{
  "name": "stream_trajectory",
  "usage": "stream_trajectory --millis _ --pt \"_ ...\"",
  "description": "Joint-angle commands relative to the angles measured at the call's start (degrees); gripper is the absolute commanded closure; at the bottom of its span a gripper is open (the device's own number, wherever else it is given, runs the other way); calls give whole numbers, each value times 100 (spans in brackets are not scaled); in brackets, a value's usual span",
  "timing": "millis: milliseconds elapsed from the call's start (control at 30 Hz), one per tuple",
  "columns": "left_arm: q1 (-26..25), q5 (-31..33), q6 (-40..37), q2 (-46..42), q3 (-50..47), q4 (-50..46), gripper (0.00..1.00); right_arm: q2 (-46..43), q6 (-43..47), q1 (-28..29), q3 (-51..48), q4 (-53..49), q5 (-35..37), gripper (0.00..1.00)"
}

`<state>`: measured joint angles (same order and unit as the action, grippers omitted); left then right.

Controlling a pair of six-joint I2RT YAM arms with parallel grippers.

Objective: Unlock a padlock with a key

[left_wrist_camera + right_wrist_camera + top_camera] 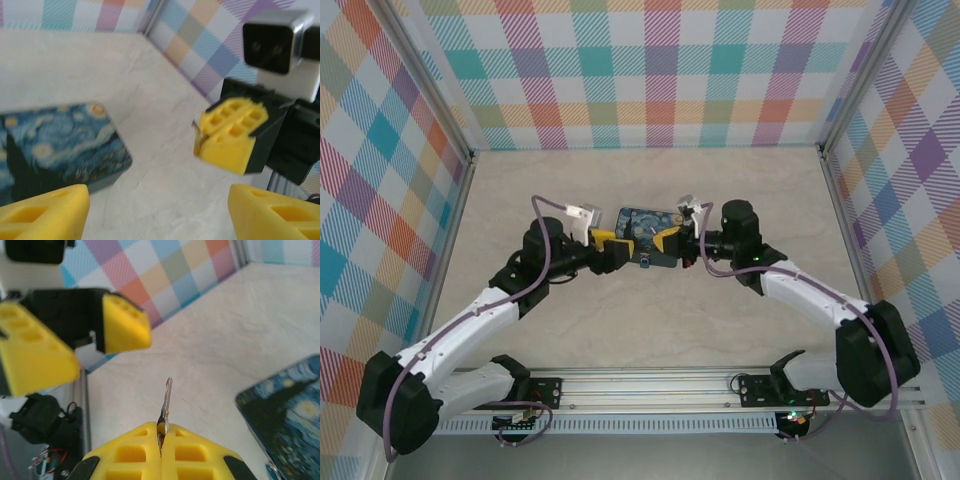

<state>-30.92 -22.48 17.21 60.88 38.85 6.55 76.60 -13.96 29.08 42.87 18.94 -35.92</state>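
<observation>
Right wrist: right fingers (135, 450) pinch key (167, 400), poking out.
Left wrist: left fingers (45, 212) wide, nr starry tin (55, 145) on worktop (150, 190).

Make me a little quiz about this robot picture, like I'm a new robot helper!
1. True or false: the left gripper is clamped on the tin.
2. What pinches the key? A) left gripper B) right gripper C) nothing
3. Fill in: the tin lies on the ____.
Key: 1 false, the left gripper is open, off the tin; 2 B; 3 table.
</observation>
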Motion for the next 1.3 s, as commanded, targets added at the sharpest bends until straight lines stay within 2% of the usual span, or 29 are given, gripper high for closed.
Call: stream_trajectory --millis 0,200,400,567,733,967,1267 --pt "68 165 426 220 -326 766 23 464 -456 -162 -28 609 248 100" --pt "68 -118 641 1089 -521 1480 16 1207 -694 -245 459 411 314 100" --pt "68 -191 781 2089 -525 2244 4 1742 -741 -287 788 199 474 100" --pt "68 -323 789 2658 -385 2487 0 2113 -735 -306 991 20 504 100" --pt "101 -214 733 3013 -327 2608 0 2214 -659 -306 1048 -236 644 100" --pt "446 -191 594 3466 -76 2855 0 2209 -556 -306 1031 -514 786 100" --pt "772 -676 73 3987 542 2689 3 2246 -607 -307 949 -579 847 100"
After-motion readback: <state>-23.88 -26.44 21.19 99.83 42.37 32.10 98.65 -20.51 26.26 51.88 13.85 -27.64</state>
